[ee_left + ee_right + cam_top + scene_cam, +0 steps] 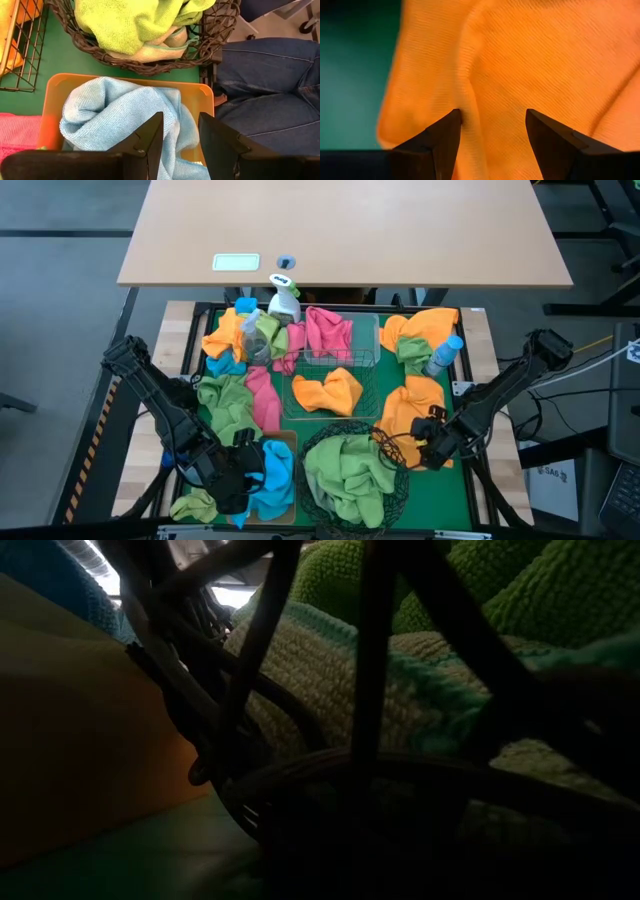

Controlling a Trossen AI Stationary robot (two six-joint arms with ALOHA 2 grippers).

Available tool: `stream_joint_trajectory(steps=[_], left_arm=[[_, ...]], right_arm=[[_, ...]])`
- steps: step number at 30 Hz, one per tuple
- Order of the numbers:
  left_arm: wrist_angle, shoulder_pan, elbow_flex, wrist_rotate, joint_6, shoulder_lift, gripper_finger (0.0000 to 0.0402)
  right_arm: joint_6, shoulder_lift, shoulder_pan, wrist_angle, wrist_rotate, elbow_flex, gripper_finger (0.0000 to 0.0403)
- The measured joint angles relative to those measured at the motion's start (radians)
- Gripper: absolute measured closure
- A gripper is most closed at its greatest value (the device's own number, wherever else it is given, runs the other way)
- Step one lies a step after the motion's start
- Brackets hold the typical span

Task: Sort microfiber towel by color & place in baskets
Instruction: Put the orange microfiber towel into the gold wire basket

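Left gripper [180,135] over tan bin [60,87], jaws apart above blue towel [110,112] lying inside. Right gripper [492,127] low over orange towel [530,60] beside round black basket [345,475], jaws wide apart, holding nothing.

My two arms are dark, built of jointed black segments with thin black cables looped along them. My left gripper [180,145] ends in two flat, matte black fingers [150,145] with angled, wedge-like tips. My right gripper [492,135] has the same black tapering fingers [547,137], their edges catching a faint sheen.
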Motion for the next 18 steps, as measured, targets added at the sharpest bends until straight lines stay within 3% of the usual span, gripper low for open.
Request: stream_joint_trajectory(steps=[14,18], left_arm=[[0.001,0.0,0.0,-0.032,0.0,0.0,0.0283],[0.001,0.0,0.0,-0.032,0.0,0.0,0.0283]], right_arm=[[0.154,-0.003,0.001,0.121,0.009,-0.138,0.0181],[0.19,-0.003,0.0,0.122,0.015,-0.148,0.0202]])
